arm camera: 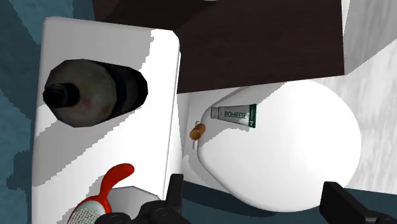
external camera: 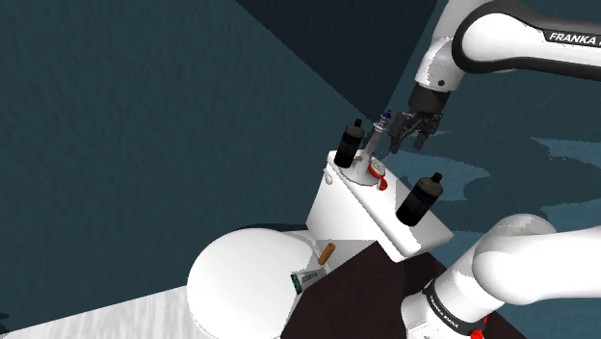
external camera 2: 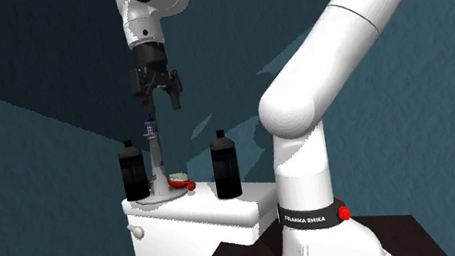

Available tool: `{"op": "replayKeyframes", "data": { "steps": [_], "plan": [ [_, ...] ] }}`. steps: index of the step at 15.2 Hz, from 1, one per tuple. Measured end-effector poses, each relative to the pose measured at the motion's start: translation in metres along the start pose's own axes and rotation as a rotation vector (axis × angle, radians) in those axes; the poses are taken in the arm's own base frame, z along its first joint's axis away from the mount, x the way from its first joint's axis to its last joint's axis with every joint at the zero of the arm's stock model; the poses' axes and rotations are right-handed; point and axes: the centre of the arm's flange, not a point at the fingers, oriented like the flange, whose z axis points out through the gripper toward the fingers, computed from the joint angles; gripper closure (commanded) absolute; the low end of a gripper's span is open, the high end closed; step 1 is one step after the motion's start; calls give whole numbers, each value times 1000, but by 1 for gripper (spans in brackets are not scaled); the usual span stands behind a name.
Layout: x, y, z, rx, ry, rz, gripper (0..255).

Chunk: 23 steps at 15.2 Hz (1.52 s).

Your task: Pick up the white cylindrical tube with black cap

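Gripper (arm camera: 254,184): fingers spread, nothing between. Hangs high above tank (external camera: 380,214), likely for clearance over black bottle (external camera: 421,199) at 6 o'clock. Pale tube (external camera: 310,277), dark cap: flat on toilet lid (external camera: 241,279), 7 o'clock from gripper in shoulder view, well apart. Descent not yet begun.

My white arm (external camera 2: 335,49) rises from the lower right of the second exterior view, leaves the frame at the top edge and shows again at the upper left, wrist link (external camera 2: 141,21) vertical. Below it my black pincer (external camera 2: 159,94) points straight down, its 2 fingers (arm camera: 175,194) standing well apart. In the shoulder view the pincer (external camera: 409,135) sits upper right, under my forearm (external camera: 520,43), which enters from the right edge.
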Motion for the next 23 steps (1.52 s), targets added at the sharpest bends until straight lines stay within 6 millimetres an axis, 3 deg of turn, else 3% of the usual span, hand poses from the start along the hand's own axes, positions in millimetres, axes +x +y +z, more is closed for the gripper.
{"op": "replayKeyframes", "data": {
  "steps": [2,6,16,23],
  "plan": [
    [1,3,4,-10,-25,-18,0],
    [19,22,32,-86,-213,-158,0],
    [49,87,121,-292,-740,-548,0],
    [53,91,162,-308,-782,-580,0]
  ]
}}
